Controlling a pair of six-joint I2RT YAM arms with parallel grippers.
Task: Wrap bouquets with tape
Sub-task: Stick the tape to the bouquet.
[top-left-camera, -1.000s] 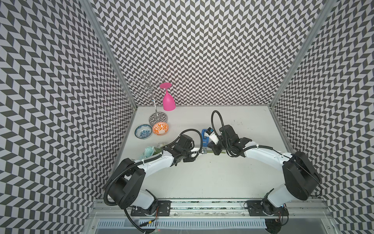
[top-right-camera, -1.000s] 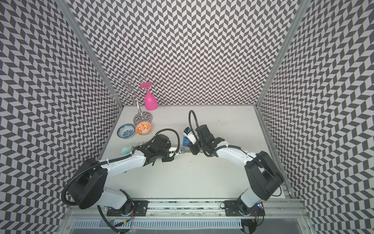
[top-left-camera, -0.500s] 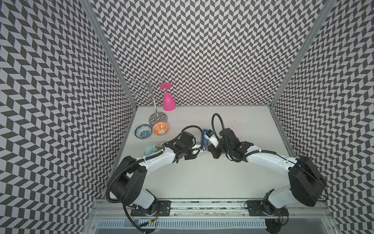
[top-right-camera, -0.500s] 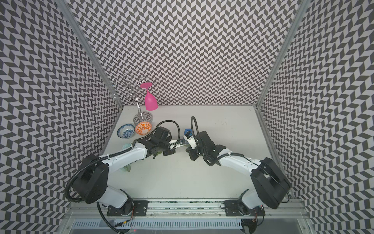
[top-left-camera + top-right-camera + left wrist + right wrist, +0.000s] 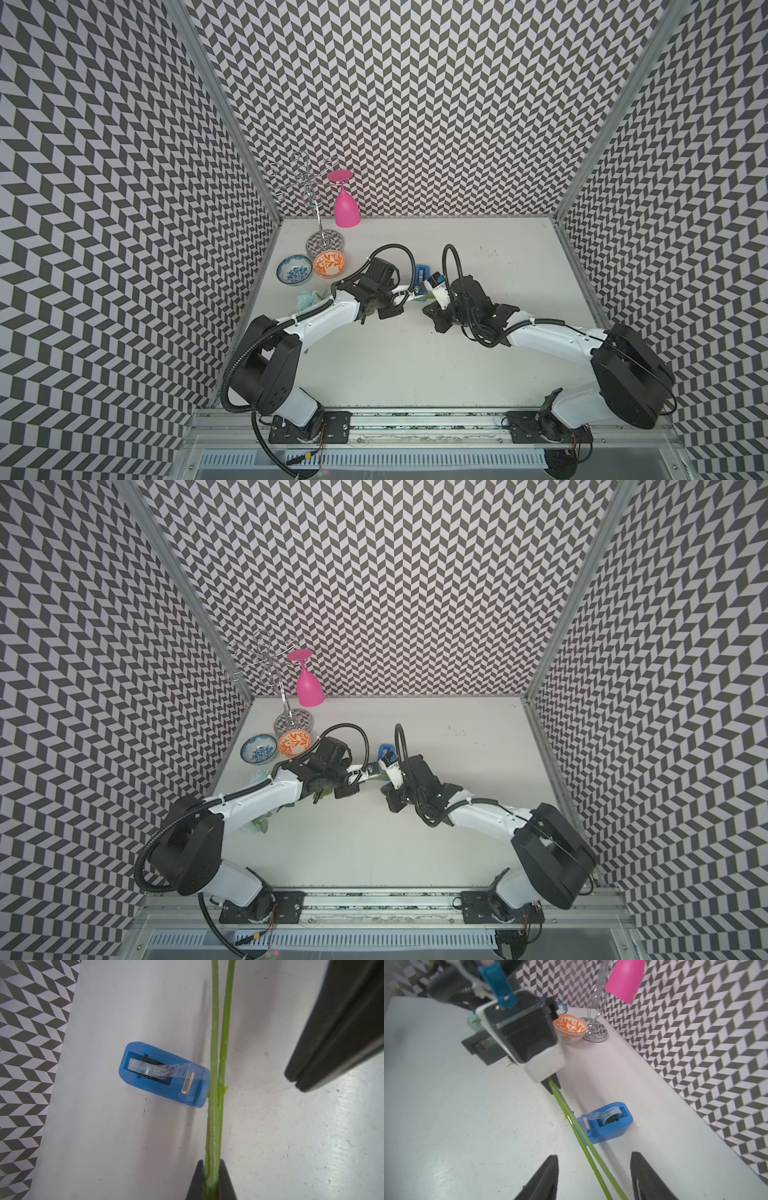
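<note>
Pinching: left claw (image 5: 211,1184) pressed on two green bouquet stems (image 5: 215,1118)
Right claw (image 5: 593,1178): spread, straddling the stems, apart from them
Tape dispenser (image 5: 164,1074): on desk (image 5: 291,1147), beside stems

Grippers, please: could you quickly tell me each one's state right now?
Left gripper: shut on the stems.
Right gripper: open, astride the stems, not gripping.

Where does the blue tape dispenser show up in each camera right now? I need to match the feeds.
Top views: tape dispenser peeks out behind the two wrists, mid-table.
Left wrist: centre, touching the green stems.
Right wrist: lower middle, beside the stems.
Shared landmark: orange bowl; not in left wrist.
</note>
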